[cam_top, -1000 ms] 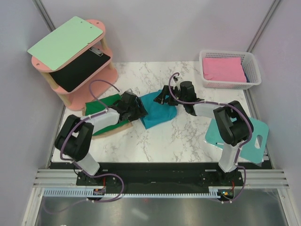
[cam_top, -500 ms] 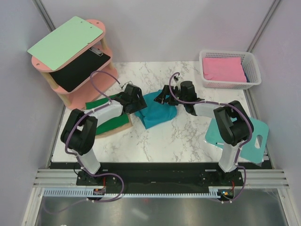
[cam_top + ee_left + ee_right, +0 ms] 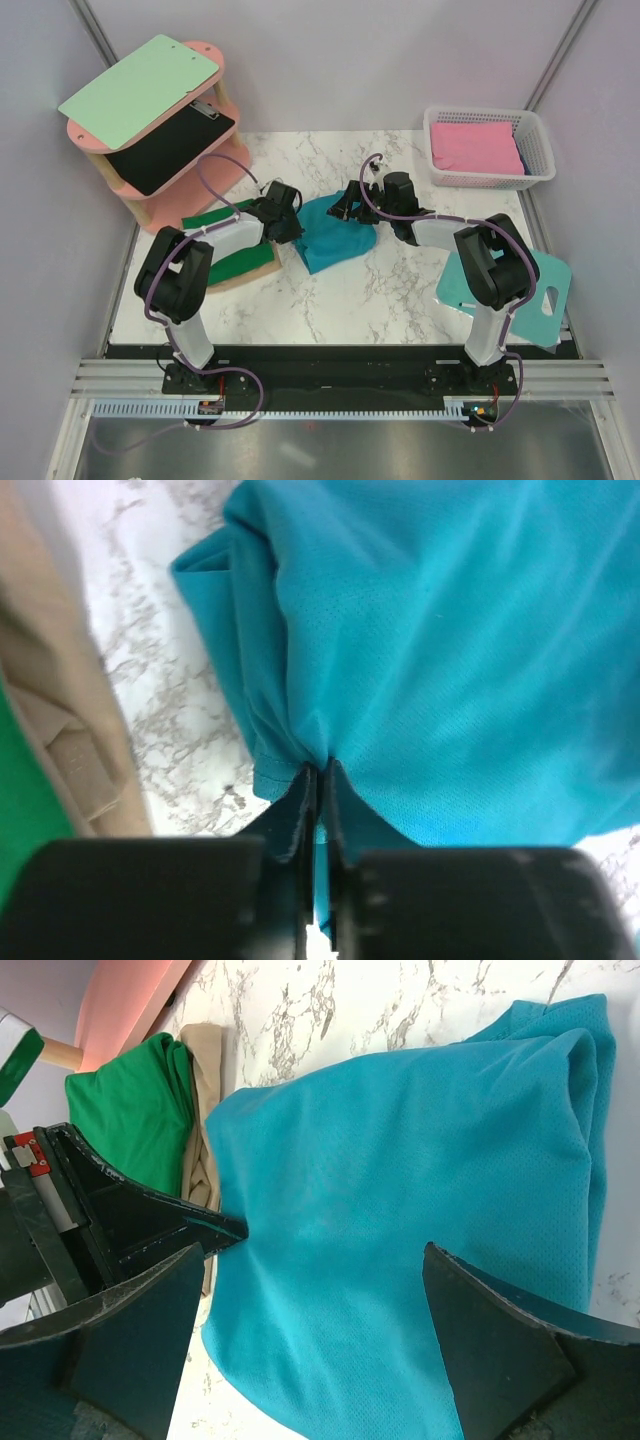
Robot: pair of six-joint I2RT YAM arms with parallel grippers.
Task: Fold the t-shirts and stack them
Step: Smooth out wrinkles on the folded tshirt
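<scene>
The left claw [image 3: 318,772] is pinched shut on a gathered edge of the soft teal-blue short-sleeved t-shirt [image 3: 450,650]. The right claw [image 3: 315,1260] hangs over the same shirt with its jaws spread wide, gripping nothing.

To do this step well, we judge that we should bring the right claw down onto the far edge and close on as few layers as we can. Then we draw both edges apart evenly, so the cloth spreads flat before any fold. A pull from the left alone would likely just drag the bundle across the surface.

The teal shirt lies crumpled near the middle of the white marble-patterned desk [image 3: 400,290], bunched into soft ridges, its fabric a fine mesh knit. Just to its left, the dark green t-shirt [image 3: 245,265] lies folded flat on a tan cloth [image 3: 60,680].
</scene>
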